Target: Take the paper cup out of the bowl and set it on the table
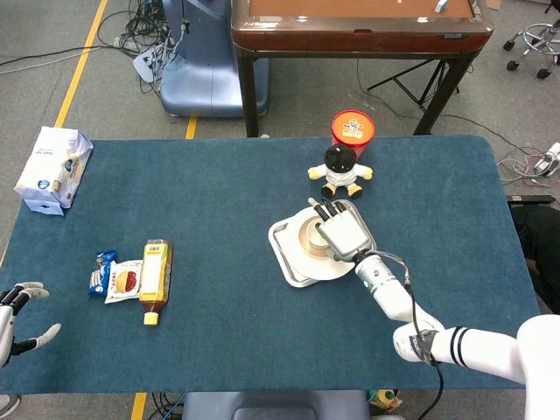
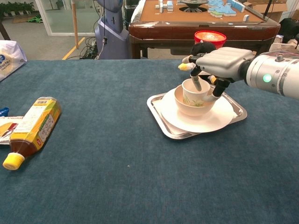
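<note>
Bare cloth lies left of the tray (image 2: 161, 114); a doll (image 1: 342, 170) and red tub (image 1: 353, 131) crowd behind it.

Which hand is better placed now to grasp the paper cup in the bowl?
The right hand: it hangs directly over the paper cup in the bowl, fingers reaching down around it. The left hand sits at the table's far left edge.
</note>
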